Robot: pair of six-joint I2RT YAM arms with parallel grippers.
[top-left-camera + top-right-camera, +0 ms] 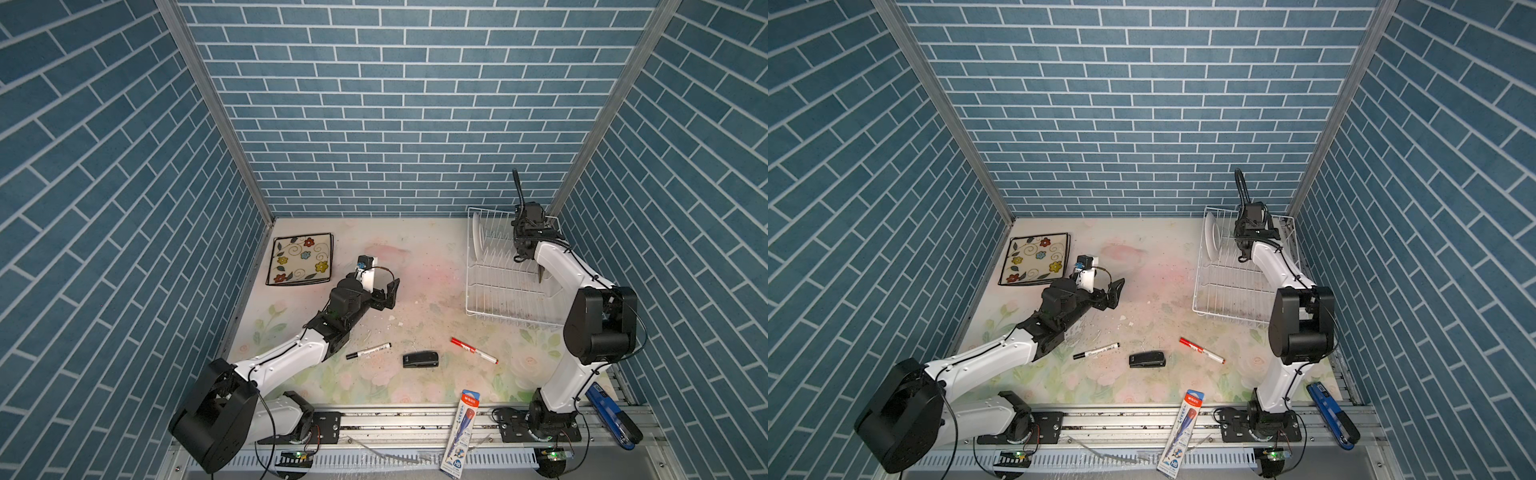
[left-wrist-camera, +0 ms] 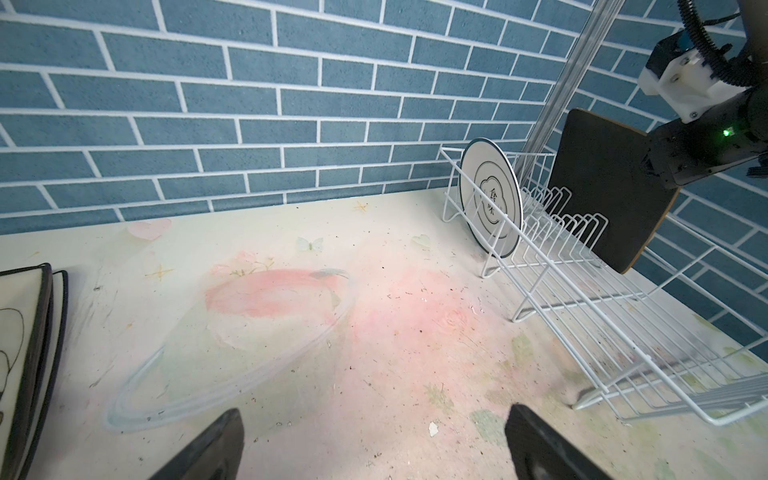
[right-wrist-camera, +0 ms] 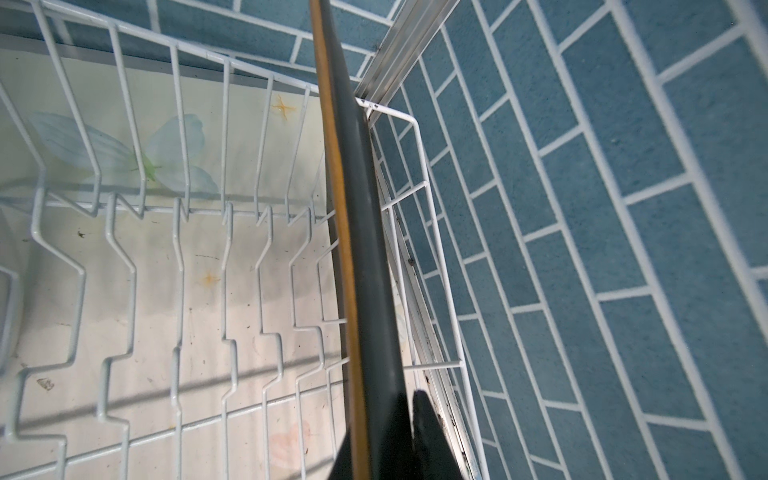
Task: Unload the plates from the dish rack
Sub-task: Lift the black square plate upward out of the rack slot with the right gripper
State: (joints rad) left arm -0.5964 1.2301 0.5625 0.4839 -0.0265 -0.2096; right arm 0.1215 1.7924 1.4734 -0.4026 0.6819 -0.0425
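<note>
**Black plate gripped edge-on at the rack's wall side**

The square black plate (image 2: 611, 187) stands upright in the dish rack (image 1: 498, 291), at the side nearest the right wall. The right gripper (image 3: 405, 432) is clamped on its top edge, one finger (image 3: 428, 436) visible against the dark face in the right wrist view. Whether the plate's lower edge has cleared the tines I cannot tell.

A round white plate (image 2: 491, 195) stands in the rack's far end. The rack sits at the tabletop's far right corner. On the far left of the tabletop lies the flower-patterned plate (image 1: 301, 259), on top of a stack of others whose rims show in the left wrist view. The left gripper (image 1: 384, 293) hangs over the tabletop's middle, jaws wide apart and empty.

Risks, as I judge them: the grip is narrow and near one edge, so the plate could swing or slip; a tilted lift could catch the tines or raised side wire and drag the light rack along.
</note>
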